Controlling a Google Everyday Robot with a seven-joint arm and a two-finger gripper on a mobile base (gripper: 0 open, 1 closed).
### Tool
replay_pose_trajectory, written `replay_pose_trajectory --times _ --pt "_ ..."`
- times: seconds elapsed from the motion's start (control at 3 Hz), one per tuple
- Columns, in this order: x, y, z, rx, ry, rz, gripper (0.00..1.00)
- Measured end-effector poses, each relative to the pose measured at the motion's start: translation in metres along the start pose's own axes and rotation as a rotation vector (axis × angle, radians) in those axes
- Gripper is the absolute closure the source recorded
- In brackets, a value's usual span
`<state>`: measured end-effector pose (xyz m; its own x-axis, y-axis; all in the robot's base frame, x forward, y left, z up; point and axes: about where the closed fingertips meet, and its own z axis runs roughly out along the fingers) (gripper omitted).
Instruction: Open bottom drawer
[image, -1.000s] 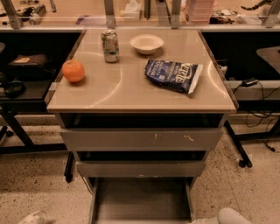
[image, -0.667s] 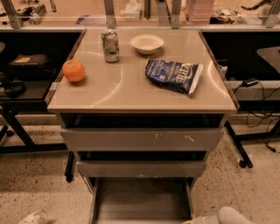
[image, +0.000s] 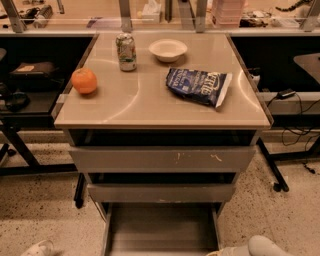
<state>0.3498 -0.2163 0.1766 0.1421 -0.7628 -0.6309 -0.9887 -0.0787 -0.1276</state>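
The bottom drawer is pulled out toward me. Its flat grey tray (image: 162, 227) shows between two side rails below the medium-width grey front (image: 161, 193). Its own front lies below the picture's lower edge, out of view. The widest grey front (image: 162, 159), with white scratch marks, is above them. My gripper (image: 252, 247) shows only as a pale rounded part at the bottom right edge, just right of the tray's right rail.
On the tan top (image: 150, 105) are an orange (image: 84, 80), a drink can (image: 126, 51), a white bowl (image: 168, 49) and a blue chip bag (image: 198, 86). Dark desks and cables flank the cabinet. A pale object (image: 36, 248) lies on the floor at bottom left.
The pale gripper part at the bottom right has shifted slightly to the left. The drawers and the things on top have not moved.
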Motion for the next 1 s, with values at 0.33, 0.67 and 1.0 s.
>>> replay_pose_trajectory --times 0.33,0.67,1.0 --pt "0.0048 -0.0158 0.0073 0.017 -0.004 -0.004 0.12" --pt "0.0029 -0.0166 0.0051 0.018 -0.004 -0.004 0.0" --pt "0.0029 -0.0166 0.0051 0.018 -0.004 -0.004 0.0"
